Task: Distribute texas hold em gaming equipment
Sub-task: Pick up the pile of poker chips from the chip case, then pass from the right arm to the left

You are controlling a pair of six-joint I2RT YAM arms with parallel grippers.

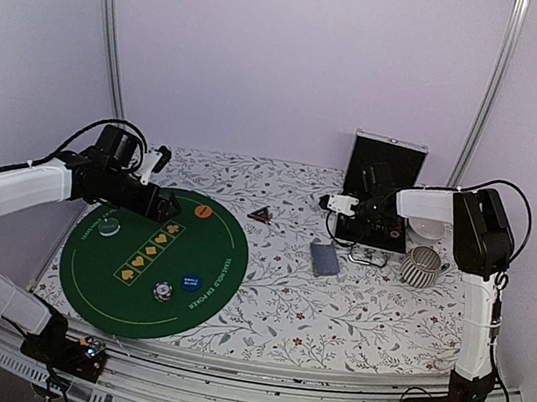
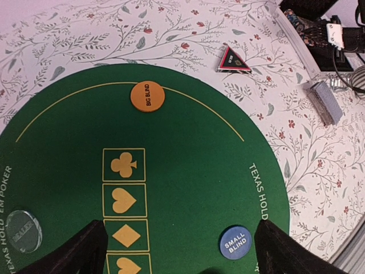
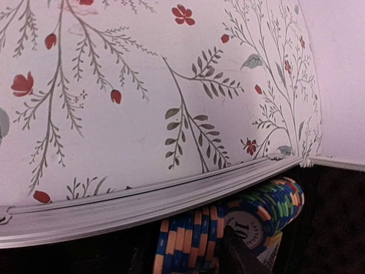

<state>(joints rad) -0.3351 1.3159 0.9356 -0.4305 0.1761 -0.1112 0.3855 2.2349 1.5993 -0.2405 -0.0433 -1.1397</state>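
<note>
2 blind discs (image 2: 147, 96), 1 triangular marker (image 2: 232, 60)

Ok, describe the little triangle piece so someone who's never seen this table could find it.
Find the round green poker mat on the left of the flowery tablecloth. Past its far right edge, on the cloth toward the open case, lies the triangular marker. It is the only three-cornered piece, dark with a red rim; the orange disc is round, the card deck rectangular.

We read BIG BLIND on the orange disc (image 2: 147, 96), SMALL BLIND on the blue disc (image 2: 235, 242), TEXAS HOLD EM POKER along the green mat (image 2: 188, 171), and 10 on a chip (image 3: 251, 218).
</note>
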